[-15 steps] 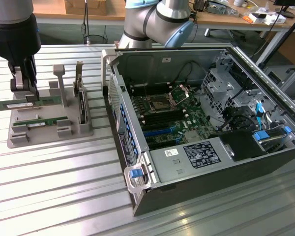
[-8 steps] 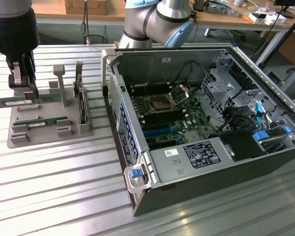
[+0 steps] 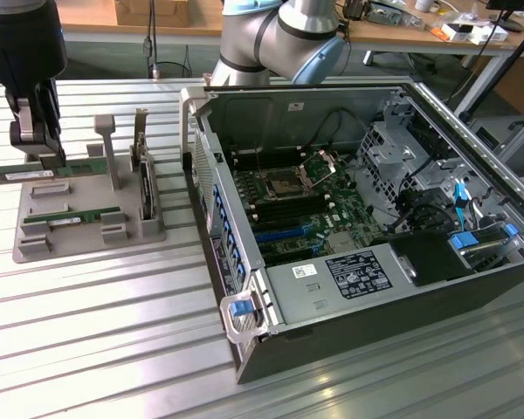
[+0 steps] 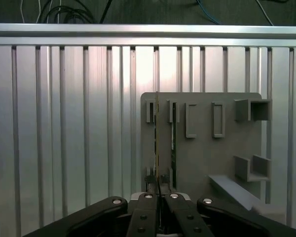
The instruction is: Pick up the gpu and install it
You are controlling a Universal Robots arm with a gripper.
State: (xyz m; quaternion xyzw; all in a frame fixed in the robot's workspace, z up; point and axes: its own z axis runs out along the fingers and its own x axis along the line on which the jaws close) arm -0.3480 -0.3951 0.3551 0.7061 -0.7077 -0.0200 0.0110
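Note:
My gripper (image 3: pixel 42 162) is at the exterior view's left, over the grey holder (image 3: pixel 87 234), shut on a long thin green RAM stick (image 3: pixel 17 175). The stick lies level just above the holder's back edge. In the wrist view the fingers (image 4: pixel 147 210) pinch this RAM stick (image 4: pixel 157 148), which is seen edge-on as a thin line running away over the holder (image 4: pixel 207 153). A second, like green stick (image 3: pixel 80 216) (image 4: pixel 173 143) rests in a slot of the holder right beside it.
An open computer case (image 3: pixel 244 314) stands to the exterior view's right, with its motherboard (image 3: pixel 332 209) and black and blue slots (image 3: pixel 284 234) exposed. Upright parts (image 3: pixel 142 166) stand on the holder between gripper and case. Everything sits on a ribbed aluminium table (image 3: pixel 113 332).

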